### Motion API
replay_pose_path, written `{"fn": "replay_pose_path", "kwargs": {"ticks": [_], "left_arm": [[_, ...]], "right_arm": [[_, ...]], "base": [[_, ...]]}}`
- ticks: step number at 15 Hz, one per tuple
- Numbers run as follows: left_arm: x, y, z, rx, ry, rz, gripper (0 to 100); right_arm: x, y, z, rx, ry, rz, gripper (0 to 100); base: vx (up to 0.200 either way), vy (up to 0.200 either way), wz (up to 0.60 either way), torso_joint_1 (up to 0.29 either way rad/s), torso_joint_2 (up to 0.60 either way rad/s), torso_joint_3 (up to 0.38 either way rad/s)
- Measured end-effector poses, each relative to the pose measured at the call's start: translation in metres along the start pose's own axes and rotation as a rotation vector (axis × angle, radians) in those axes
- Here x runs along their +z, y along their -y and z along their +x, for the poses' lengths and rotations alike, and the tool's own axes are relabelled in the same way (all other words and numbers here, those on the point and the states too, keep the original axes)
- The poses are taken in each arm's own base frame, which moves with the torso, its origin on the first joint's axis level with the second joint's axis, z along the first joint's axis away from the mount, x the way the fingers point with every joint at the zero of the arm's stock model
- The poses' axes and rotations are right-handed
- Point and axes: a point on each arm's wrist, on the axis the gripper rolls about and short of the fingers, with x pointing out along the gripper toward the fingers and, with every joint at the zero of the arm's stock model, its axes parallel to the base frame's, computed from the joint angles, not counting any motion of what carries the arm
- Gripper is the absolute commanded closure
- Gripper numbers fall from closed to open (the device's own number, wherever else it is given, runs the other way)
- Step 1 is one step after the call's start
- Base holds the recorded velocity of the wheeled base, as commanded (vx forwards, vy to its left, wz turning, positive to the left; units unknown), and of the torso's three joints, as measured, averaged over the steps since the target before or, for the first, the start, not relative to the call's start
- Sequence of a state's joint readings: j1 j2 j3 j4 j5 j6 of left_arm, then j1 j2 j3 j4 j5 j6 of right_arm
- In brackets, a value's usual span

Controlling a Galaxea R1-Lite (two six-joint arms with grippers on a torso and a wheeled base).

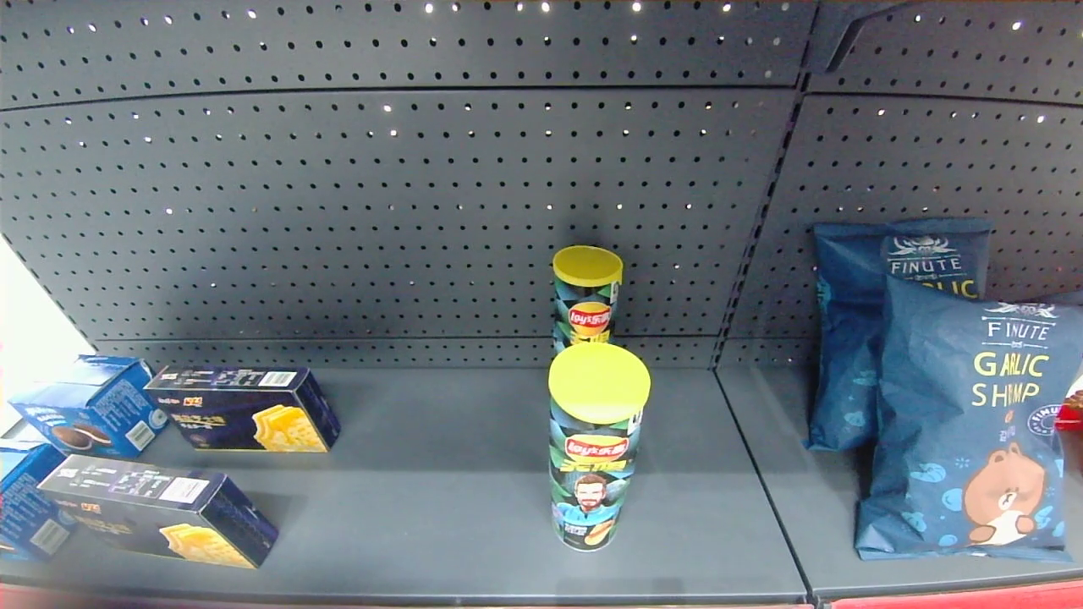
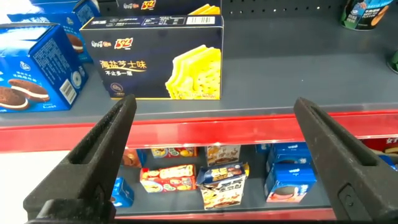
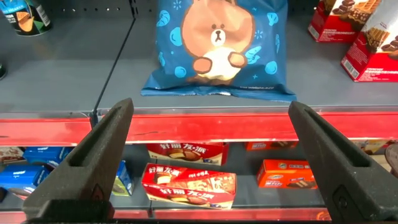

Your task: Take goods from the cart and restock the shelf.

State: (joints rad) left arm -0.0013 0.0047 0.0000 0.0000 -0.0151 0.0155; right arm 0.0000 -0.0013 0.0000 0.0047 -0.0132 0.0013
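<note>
A: Left gripper [image 2: 214,104]?
B: Its fingers [image 2: 102,146] are spread wide with nothing between them. It sits before the red front edge [image 2: 199,127] of the shelf [image 1: 423,474], facing a dark cracker box [image 2: 158,59]. A blue cookie box [image 2: 37,74] stands just beside that.

A: Right gripper [image 3: 211,106]?
B: Same: fingers [image 3: 93,155] wide apart and empty, before the red edge, facing a blue snack bag [image 3: 217,50] printed with a bear.

A: Stock on the shelf, from the head view?
B: Mid-shelf there are two yellow-lidded chip cans, both upright. The front can [image 1: 597,448] is near the edge and the rear can [image 1: 587,296] is against the pegboard back [image 1: 381,211], in line behind it. At the robot's left are two dark cracker boxes standing on their long edges, with blue cookie boxes at the far left. At the right are two blue bags, one leaning behind the other.

A: Below?
B: The lower shelf [image 3: 249,196] holds red and orange boxes.
</note>
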Motion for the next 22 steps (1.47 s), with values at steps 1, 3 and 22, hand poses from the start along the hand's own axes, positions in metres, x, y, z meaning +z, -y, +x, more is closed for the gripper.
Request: {"fn": "replay_pose_path", "kwargs": {"ticks": [1, 3, 22], "left_arm": [[0.0000, 0.0000, 0.0000, 0.000, 0.000, 0.000, 0], [0.0000, 0.0000, 0.0000, 0.000, 0.000, 0.000, 0], [0.0000, 0.0000, 0.0000, 0.000, 0.000, 0.000, 0]], "right_arm": [[0.0000, 0.0000, 0.0000, 0.000, 0.000, 0.000, 0], [0.0000, 0.0000, 0.0000, 0.000, 0.000, 0.000, 0], [0.0000, 0.0000, 0.0000, 0.001, 0.000, 0.000, 0]], "base": [[0.000, 0.000, 0.00, 0.000, 0.00, 0.000], [0.000, 0.000, 0.00, 0.000, 0.00, 0.000], [0.000, 0.000, 0.00, 0.000, 0.00, 0.000]]}}
